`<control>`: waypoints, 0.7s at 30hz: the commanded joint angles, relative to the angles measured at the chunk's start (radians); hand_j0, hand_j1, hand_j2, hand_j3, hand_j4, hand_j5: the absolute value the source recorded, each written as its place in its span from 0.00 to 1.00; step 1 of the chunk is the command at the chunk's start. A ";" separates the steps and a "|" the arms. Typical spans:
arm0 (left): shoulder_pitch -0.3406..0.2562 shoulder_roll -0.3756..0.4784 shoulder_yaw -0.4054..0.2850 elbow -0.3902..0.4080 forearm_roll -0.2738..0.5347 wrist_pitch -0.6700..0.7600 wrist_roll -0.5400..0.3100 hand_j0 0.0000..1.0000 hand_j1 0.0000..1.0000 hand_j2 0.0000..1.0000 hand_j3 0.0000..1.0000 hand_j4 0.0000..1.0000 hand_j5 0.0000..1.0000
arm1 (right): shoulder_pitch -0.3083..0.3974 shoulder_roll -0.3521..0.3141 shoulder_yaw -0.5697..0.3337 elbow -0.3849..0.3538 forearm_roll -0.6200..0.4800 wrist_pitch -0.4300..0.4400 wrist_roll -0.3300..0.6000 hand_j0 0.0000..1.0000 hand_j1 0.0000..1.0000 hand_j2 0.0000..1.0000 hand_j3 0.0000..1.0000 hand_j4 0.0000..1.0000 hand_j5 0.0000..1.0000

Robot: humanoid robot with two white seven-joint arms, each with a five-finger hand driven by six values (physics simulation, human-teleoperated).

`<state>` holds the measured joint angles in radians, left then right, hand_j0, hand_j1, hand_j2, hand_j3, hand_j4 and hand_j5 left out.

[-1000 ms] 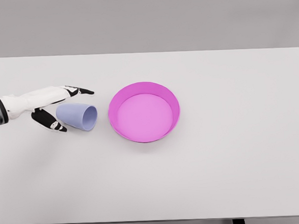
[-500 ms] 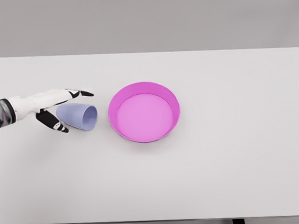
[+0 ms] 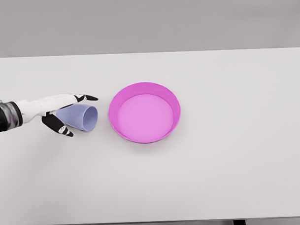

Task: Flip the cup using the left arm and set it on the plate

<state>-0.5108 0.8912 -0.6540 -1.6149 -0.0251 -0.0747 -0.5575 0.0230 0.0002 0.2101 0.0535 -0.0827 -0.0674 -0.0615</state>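
A pale blue cup (image 3: 80, 117) lies on its side on the white table (image 3: 216, 174), its mouth turned right toward the plate. The pink plate (image 3: 144, 112), a shallow round dish with a raised rim, sits just right of the cup. My left hand (image 3: 71, 114) reaches in from the left edge and straddles the cup's closed end. Its fingers (image 3: 85, 97) stretch over the cup's far side and the thumb (image 3: 62, 128) lies on the near side. The fingers are spread and do not clasp the cup. The right arm is out of sight.
The left hand has slid a little to the right and down, so the fingers and thumb now reach further along the cup. Cup and plate have stayed put.
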 commanded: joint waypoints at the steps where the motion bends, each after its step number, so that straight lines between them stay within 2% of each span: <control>1: 0.000 0.000 -0.012 0.001 0.001 0.019 -0.001 1.00 1.00 1.00 1.00 1.00 1.00 | 0.000 0.000 0.000 0.000 0.000 0.000 0.000 1.00 1.00 1.00 1.00 1.00 1.00; 5: 0.000 0.000 -0.024 -0.003 0.002 0.059 -0.004 0.98 0.98 0.98 0.98 0.98 0.98 | 0.000 0.000 0.000 0.000 0.000 0.000 0.000 1.00 1.00 1.00 1.00 1.00 1.00; 8: 0.000 0.000 -0.021 -0.007 0.014 0.061 -0.004 0.76 0.76 0.76 0.76 0.76 0.76 | 0.000 0.000 0.000 0.000 0.000 0.000 0.000 1.00 1.00 1.00 1.00 1.00 1.00; 11: -0.002 0.000 -0.018 -0.008 0.065 0.061 -0.001 0.61 0.61 0.61 0.61 0.61 0.61 | 0.000 0.000 0.000 0.000 0.000 0.000 0.000 1.00 1.00 1.00 1.00 1.00 1.00; 17: -0.002 0.002 -0.012 -0.007 0.132 0.059 0.001 0.54 0.54 0.54 0.54 0.54 0.54 | 0.000 0.000 0.000 0.000 0.000 0.000 0.000 1.00 1.00 1.00 1.00 1.00 1.00; 21: -0.002 0.005 -0.006 -0.013 0.238 0.055 0.001 0.45 0.45 0.45 0.45 0.45 0.45 | 0.000 0.000 0.000 0.000 0.000 0.000 0.000 1.00 1.00 1.00 1.00 1.00 1.00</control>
<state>-0.5124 0.8934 -0.6635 -1.6253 0.1614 -0.0178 -0.5572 0.0230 0.0002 0.2102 0.0535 -0.0827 -0.0674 -0.0615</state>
